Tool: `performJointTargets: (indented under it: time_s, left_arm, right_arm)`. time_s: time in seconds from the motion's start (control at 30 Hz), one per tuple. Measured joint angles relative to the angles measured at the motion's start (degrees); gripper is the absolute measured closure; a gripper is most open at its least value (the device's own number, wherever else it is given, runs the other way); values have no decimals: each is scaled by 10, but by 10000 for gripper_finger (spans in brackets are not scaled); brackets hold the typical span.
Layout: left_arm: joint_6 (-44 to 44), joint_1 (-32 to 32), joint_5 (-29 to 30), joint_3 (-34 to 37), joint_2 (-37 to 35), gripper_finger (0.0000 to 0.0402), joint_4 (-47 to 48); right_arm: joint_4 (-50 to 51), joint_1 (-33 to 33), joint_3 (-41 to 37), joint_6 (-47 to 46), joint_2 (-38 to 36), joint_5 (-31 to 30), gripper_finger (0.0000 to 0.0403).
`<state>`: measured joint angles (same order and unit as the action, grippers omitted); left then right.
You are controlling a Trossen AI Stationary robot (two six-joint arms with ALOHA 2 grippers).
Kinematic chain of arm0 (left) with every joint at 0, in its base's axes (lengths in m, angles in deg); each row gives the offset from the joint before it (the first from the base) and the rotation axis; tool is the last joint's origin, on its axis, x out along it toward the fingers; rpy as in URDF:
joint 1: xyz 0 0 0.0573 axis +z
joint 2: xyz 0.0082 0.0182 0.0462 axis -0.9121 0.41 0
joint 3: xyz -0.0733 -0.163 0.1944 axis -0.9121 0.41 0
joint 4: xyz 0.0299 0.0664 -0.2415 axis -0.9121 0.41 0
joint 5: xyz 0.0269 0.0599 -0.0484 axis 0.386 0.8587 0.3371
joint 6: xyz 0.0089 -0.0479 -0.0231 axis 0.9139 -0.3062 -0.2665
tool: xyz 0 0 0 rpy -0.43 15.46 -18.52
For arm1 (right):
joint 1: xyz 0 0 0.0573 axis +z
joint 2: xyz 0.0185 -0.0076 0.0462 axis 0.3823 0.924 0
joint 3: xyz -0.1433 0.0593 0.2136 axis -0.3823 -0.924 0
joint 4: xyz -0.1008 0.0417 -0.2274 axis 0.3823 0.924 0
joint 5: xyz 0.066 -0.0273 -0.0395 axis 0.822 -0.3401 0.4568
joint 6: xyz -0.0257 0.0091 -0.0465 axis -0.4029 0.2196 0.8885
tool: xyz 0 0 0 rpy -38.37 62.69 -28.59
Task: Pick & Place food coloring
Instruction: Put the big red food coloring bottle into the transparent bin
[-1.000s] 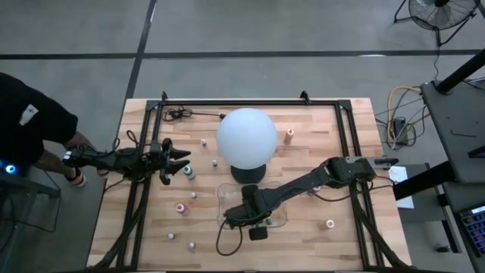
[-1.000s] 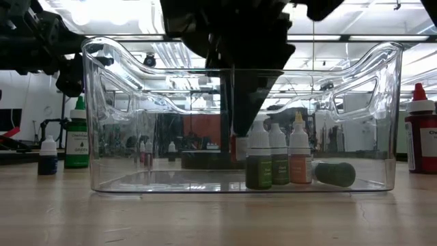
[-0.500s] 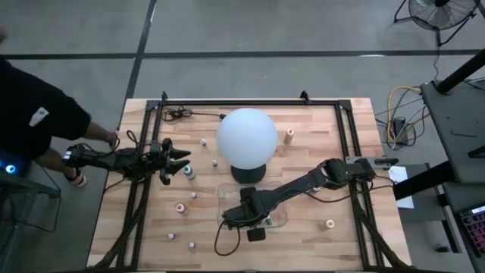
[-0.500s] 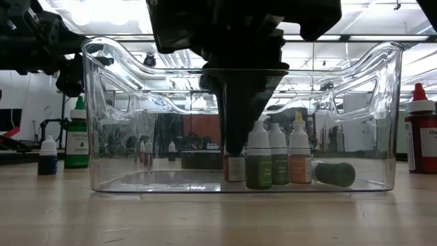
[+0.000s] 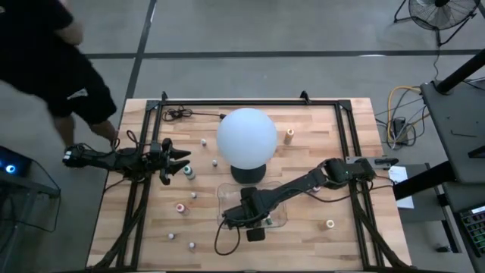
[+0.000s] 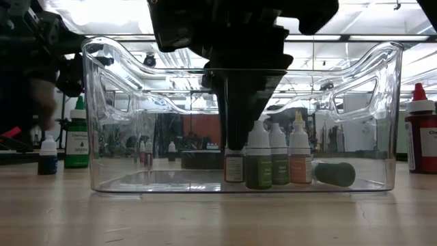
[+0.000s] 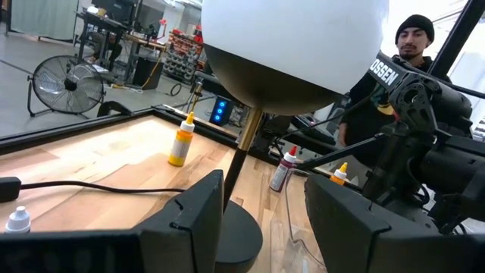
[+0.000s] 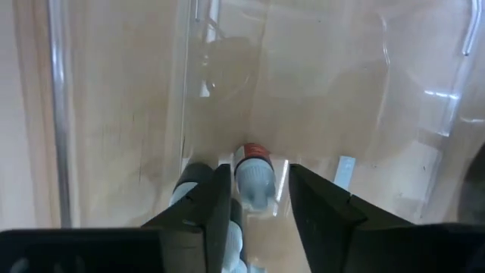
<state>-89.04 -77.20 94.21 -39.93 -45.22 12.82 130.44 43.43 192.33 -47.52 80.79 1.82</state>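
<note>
The right tool (image 8: pixel 254 199), lowered into the clear tray (image 6: pixel 382 123), had just been parted, leaving a red-banded bottle (image 8: pixel 252 171) standing released beside the others.

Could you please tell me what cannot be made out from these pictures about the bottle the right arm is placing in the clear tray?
- The bottle's cap in the low view: hidden by the gripper.
- Bottles in the clear tray in the high view: covered by the arm.
- The lying dark bottle's label: too small.
</note>
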Motion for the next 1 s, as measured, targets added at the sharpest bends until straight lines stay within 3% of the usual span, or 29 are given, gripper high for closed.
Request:
performJointTargets:
  time_s: [0.6,1.0]
  left_arm:
    - [0,0,0,0,0,241,0]
    - [0,0,0,0,0,241,0]
  right_arm:
    - [61,0,73,-2,-9,-6,201]
    - [88,-6,70,-57,-61,-7,144]
